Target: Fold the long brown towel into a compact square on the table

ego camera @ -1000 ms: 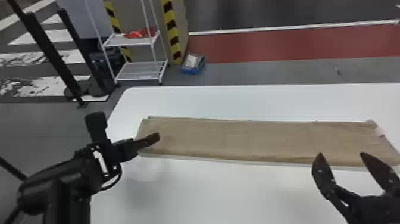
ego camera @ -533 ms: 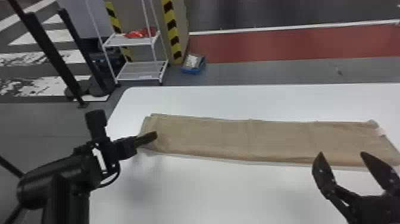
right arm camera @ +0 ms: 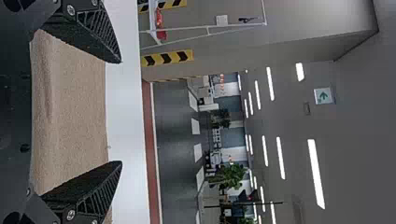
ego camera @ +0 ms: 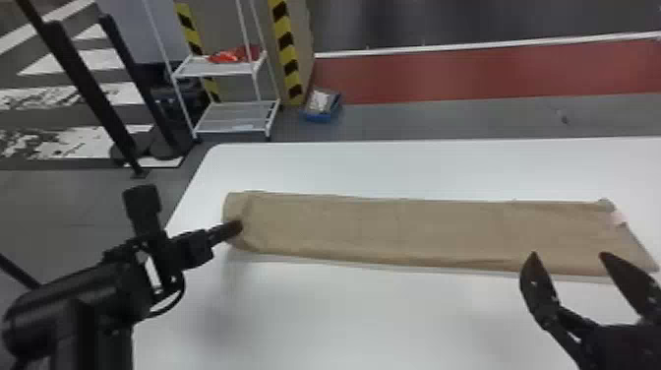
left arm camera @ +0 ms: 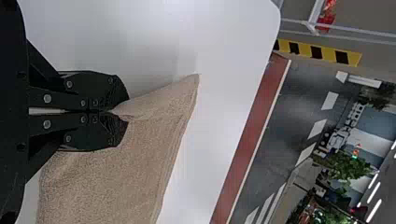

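Long brown towel (ego camera: 393, 229) stretched across the white counter (ego camera: 393, 320).
The left hand (ego camera: 239, 227) pinches one end; the right hand (ego camera: 569, 255) hangs spread near the other.

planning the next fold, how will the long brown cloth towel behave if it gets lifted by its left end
The long brown cloth towel will probably act floppy: its left end already bends up where the black left gripper pinches it. It may trail rather than lift whole, being long and flat. The folded layers along its edge could slip apart.
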You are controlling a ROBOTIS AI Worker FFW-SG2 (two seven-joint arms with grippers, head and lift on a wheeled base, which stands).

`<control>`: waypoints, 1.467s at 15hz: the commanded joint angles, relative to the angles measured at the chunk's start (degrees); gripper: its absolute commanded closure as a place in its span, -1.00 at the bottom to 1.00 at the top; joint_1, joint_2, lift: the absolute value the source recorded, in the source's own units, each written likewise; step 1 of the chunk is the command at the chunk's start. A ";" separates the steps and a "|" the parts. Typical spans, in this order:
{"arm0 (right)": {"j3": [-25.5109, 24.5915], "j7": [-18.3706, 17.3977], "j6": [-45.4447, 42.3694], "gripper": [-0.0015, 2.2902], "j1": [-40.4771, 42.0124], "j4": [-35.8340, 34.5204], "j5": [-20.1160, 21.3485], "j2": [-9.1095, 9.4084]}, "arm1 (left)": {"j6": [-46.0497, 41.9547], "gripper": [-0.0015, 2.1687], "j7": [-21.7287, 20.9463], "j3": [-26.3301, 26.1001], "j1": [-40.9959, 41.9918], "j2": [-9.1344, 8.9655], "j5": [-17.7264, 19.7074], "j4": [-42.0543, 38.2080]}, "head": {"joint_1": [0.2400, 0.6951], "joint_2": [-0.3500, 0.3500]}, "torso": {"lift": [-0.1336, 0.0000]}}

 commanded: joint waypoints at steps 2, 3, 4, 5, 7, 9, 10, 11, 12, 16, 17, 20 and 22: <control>0.09 0.00 0.00 -0.90 -0.18 0.17 0.05 0.40 | 4.51 0.98 -1.85 6.74 -0.55 1.36 0.64 -3.62 | 1.00 0.59 | -0.85; 0.09 0.00 0.00 -0.90 -0.27 0.35 -0.04 0.40 | 6.44 0.98 -2.11 8.50 -0.73 2.15 1.26 -4.93 | 1.00 0.64 | -0.85; 0.09 0.00 0.00 -0.90 -0.27 0.35 -0.04 0.40 | 7.85 0.98 -2.38 9.91 -0.73 2.59 1.78 -6.52 | 1.00 0.69 | -0.85; 0.18 0.00 0.00 -0.90 -0.35 0.35 -0.04 0.40 | 11.36 0.98 -2.38 10.96 -0.64 2.68 2.75 -9.07 | 1.00 0.75 | -0.85; 0.27 0.00 0.00 -0.90 -0.35 0.44 -0.04 0.40 | 17.87 0.98 -2.03 10.08 0.33 2.06 3.72 -16.80 | 1.00 0.85 | -0.85; 0.44 0.00 0.00 -0.90 -0.27 0.44 0.05 0.40 | 25.60 0.98 0.35 3.31 0.77 0.75 3.81 -26.73 | 1.00 0.83 | -0.85; 0.44 0.00 0.00 -0.90 -0.09 0.35 0.05 0.40 | 28.24 0.98 1.93 -0.64 0.77 -0.04 3.45 -30.33 | 1.00 0.77 | -0.85; 0.44 0.00 -0.18 -0.90 0.00 0.26 0.05 0.40 | 29.82 0.98 3.42 -6.97 0.77 -0.48 2.05 -33.50 | 1.00 0.71 | -0.85; 0.35 0.00 -0.70 -0.90 0.26 0.17 -0.04 0.40 | 31.40 0.98 5.00 -12.42 -0.11 -1.19 0.38 -35.52 | 1.00 0.61 | -0.85; 0.35 0.00 -1.23 -0.90 0.88 -0.27 0.05 0.40 | 33.69 0.98 6.76 -33.07 -6.18 -3.97 -11.14 -35.08 | 1.00 0.10 | -0.85; 0.35 0.00 -1.58 -0.90 0.96 -0.27 -0.04 0.40 | 33.69 0.98 8.34 -36.59 -6.79 -3.97 -12.81 -33.41 | 1.00 -0.10 | -0.85; 0.18 0.00 -1.58 -0.90 0.88 -0.09 -0.04 0.40 | 31.93 0.98 12.56 -44.32 -7.41 -3.97 -13.68 -28.93 | 1.00 -0.26 | -0.85; 0.09 0.00 -1.58 -0.90 0.61 0.35 -0.04 0.40 | 26.13 0.98 16.96 -48.98 -7.41 -3.97 -13.42 -24.01 | 1.00 -0.35 | -0.85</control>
